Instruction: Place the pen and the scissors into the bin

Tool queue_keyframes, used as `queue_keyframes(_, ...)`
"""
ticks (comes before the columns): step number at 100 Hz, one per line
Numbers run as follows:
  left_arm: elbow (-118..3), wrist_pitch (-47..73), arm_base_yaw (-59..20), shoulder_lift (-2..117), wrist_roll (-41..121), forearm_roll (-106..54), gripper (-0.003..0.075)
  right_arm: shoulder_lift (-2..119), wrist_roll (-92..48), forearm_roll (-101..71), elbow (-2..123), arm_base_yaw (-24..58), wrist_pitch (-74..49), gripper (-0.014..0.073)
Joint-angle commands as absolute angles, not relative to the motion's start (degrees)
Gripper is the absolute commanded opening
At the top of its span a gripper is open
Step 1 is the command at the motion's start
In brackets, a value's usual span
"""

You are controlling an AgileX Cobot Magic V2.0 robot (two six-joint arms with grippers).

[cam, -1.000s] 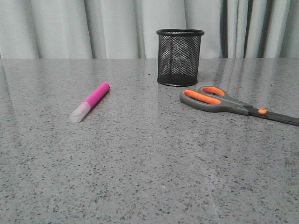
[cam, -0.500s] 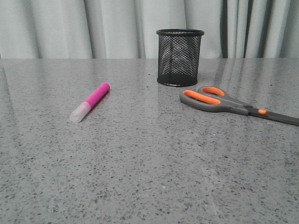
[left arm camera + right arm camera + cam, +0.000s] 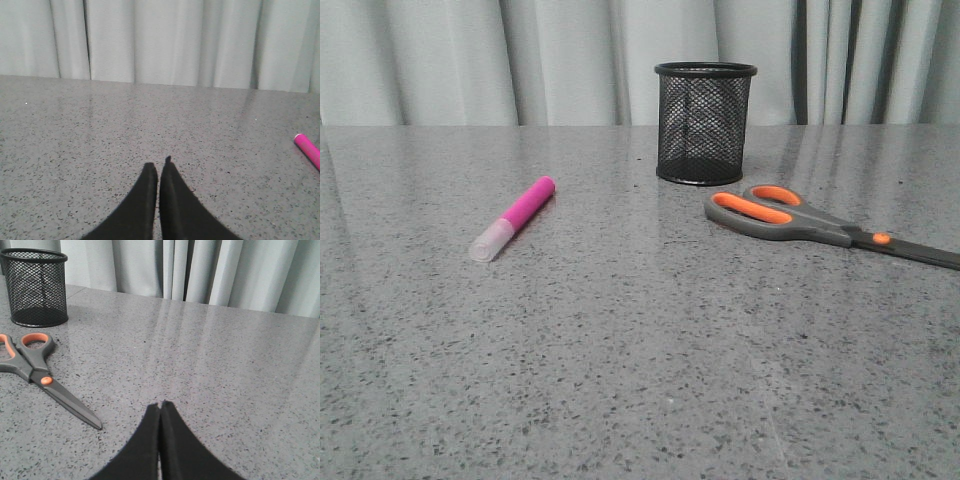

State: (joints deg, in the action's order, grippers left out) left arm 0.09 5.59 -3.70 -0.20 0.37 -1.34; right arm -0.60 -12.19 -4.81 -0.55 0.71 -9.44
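The short, thick magenta-pink pen with a frosted whitish cap lies flat on the grey speckled stone table, its capped end toward the camera in the front view. In the left wrist view only its pink end shows, off to one side of the left gripper and well apart from it. That gripper's two black fingers are pressed together with nothing between them, tips low over bare tabletop.

The large scissors with grey handles lined in orange, an orange pivot dot and long dark blades lie flat and closed, handles just beside the small black wire-mesh cylindrical bin but not touching it. The bin stands upright near the pale grey curtain.

In the right wrist view the scissors lie ahead of and to one side of the right gripper, blade tip pointing roughly toward it yet clear of it; the bin stands farther off beyond the handles. The right gripper's black fingers also meet tip to tip, holding nothing.
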Motion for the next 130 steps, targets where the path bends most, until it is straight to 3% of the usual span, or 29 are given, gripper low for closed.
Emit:
queue_keyframes(1,2.6,1.5,-3.5,-2.1,-0.3,-1.8,-0.0019,-1.7,-12.4,-4.4,-1.4,0.3,-4.8,-0.0076)
queue_keyframes(34,2.6,1.1,-3.5,-2.1,-0.3,-4.6,-0.0019,-1.7,-12.4,-8.0,-1.4,0.3,-3.3,-0.0076)
queue_keyframes(93,2.1,0.0,-3.5,-2.1,-0.3,-45.6,-0.0019,-1.7,-12.4,-40.9,-1.2,0.3,0.0,-0.0076)
queue_keyframes(114,-1.3,3.5,-3.5,-1.8,0.0,-45.0,-0.002,-0.6,-12.5,-36.8,3.7,0.3,-4.7,-0.0055)
queue_keyframes(130,-9.0,11.2,-3.5,2.3,2.9,-36.0,-0.002,7.1,-12.5,-31.6,11.3,0.3,-12.3,-0.0055)
